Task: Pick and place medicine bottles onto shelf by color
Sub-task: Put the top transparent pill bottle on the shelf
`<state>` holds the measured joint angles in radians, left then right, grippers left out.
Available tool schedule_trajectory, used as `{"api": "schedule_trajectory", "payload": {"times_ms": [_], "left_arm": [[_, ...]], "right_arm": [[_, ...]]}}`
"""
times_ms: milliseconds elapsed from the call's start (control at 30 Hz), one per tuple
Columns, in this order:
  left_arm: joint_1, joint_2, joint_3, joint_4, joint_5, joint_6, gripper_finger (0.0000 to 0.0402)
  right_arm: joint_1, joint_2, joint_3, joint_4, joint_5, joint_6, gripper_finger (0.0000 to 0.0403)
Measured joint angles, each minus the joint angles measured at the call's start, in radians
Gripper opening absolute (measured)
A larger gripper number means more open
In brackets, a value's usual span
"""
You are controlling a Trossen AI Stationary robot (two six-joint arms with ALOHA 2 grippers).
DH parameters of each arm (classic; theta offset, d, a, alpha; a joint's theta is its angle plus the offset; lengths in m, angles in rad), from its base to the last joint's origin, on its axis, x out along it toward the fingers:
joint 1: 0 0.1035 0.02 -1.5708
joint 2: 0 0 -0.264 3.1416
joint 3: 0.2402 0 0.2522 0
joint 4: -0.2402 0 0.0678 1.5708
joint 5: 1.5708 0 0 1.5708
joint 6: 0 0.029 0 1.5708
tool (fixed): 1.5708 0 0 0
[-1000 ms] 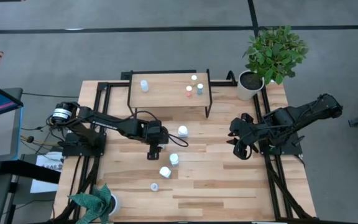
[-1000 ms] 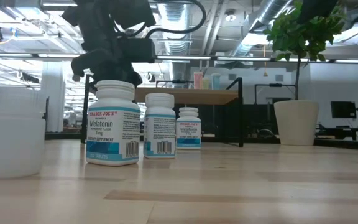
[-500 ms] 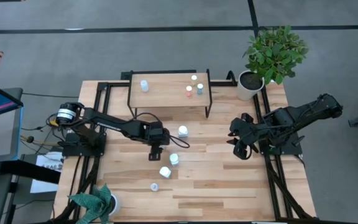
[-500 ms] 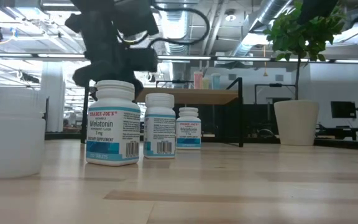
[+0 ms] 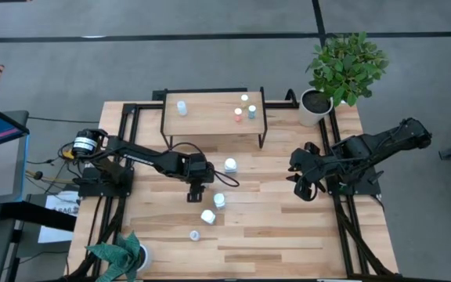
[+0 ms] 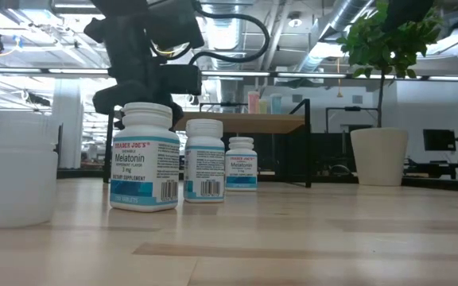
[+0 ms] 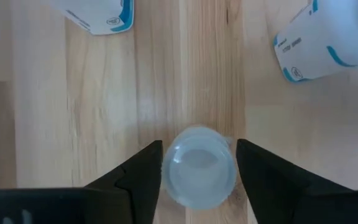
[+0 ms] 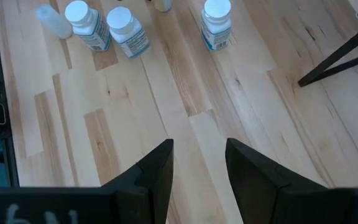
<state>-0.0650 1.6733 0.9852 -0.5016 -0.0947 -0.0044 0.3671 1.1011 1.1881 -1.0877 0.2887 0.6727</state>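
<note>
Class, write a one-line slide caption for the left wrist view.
Left gripper straddles a small pale-blue bottle standing on the wooden table.

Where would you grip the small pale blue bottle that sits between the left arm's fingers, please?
Probably on its round side wall, coming straight down from above. The small pale blue bottle stands upright on the table, its cap facing the left wrist camera. The left claw already straddles it, one finger on each side, so closing there should hold it.
</note>
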Motion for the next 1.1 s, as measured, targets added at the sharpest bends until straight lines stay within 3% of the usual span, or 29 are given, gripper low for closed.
{"api": "schedule_trajectory", "payload": {"times_ms": [233,400,667,833,1100], "left_arm": [[0.000,-0.003,0.012,-0.017,-0.042,-0.016,0.0105],[0.000,-0.006,0.120,-0.158,-0.025,-0.036,0.0105],[0.015,-0.006,0.363,-0.536,-0.029,0.100,0.0119],[0.045,-0.018,0.511,-0.767,-0.081,0.148,0.0107],[0.176,-0.180,0.577,-0.834,-0.094,0.203,0.0117]], "right_arm": [[0.000,0.000,0.000,0.000,0.000,0.000,0.0169],[0.000,0.000,0.000,0.000,0.000,0.000,0.0169],[0.000,0.000,0.000,0.000,0.000,0.000,0.0169],[0.000,0.000,0.000,0.000,0.000,0.000,0.0169],[0.000,0.000,0.000,0.000,0.000,0.000,0.0169]]}}
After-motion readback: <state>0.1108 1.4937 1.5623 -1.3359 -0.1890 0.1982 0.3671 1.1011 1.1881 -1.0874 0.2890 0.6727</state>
